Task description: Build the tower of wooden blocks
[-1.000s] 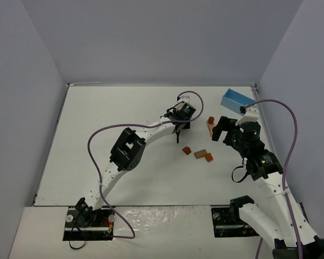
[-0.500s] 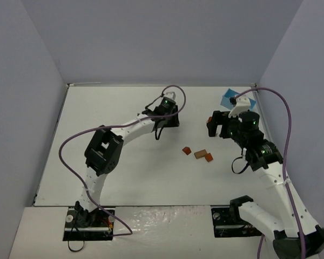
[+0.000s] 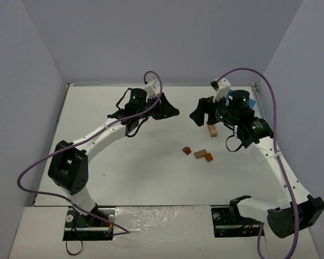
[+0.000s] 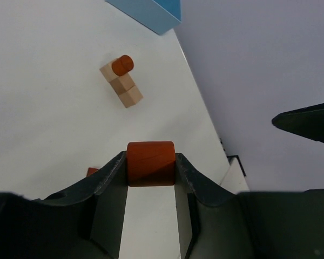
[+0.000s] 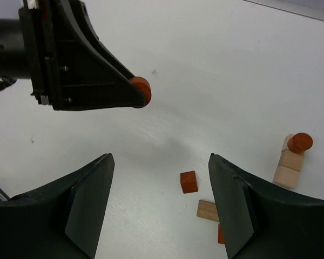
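The wood block tower (image 5: 291, 162) is two tan cubes with a reddish round piece (image 5: 299, 142) on top; it also shows in the left wrist view (image 4: 124, 86) and in the top view (image 3: 212, 130). My left gripper (image 4: 150, 157) is shut on a red-orange cylinder (image 4: 150, 163), held in the air left of the tower (image 3: 174, 113). My right gripper (image 5: 162, 208) is open and empty, raised just left of the tower (image 3: 201, 115) and facing the left gripper (image 5: 81, 59) and its cylinder (image 5: 141, 90).
Three loose blocks lie on the white table in front of the tower: a red cube (image 5: 188, 182), a tan flat block (image 5: 208, 210) and an orange one (image 3: 208, 157). A light blue box (image 4: 148, 11) stands at the far right corner, near the walls.
My left arm has swung its elbow left and the gripper now points right, a little farther back. My right gripper has risen and moved left, away from the blue box to beside the tower.
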Controlling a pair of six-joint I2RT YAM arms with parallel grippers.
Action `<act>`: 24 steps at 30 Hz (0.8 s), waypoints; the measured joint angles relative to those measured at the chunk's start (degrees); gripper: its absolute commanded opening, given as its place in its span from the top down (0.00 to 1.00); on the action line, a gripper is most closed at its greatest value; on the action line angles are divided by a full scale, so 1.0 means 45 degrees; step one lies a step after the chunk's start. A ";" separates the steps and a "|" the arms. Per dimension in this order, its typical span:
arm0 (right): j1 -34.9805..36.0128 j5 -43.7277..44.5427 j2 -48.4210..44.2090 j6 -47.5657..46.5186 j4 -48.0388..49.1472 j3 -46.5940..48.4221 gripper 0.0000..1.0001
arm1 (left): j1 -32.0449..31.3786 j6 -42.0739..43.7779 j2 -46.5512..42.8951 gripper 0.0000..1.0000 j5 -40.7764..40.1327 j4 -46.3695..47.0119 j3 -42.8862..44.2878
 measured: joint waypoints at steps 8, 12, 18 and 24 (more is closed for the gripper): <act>0.0606 -0.0734 0.0004 -0.2728 0.0211 -0.0167 0.31 | 0.0452 -0.3008 -0.0301 1.00 0.1439 0.0068 0.0000; 0.0694 -0.0995 0.0056 -0.3541 0.0507 -0.0167 0.34 | 0.0589 -0.4212 -0.0704 0.99 0.1858 0.0068 -0.0010; 0.1070 -0.1559 0.0887 -0.4324 0.0731 0.0322 0.36 | 0.0654 -0.5498 -0.1273 0.99 0.2384 0.0113 -0.0010; 0.1634 -0.2142 0.1527 -0.4592 0.0880 0.1054 0.37 | 0.0654 -0.6097 -0.1316 0.99 0.2706 0.0143 -0.0010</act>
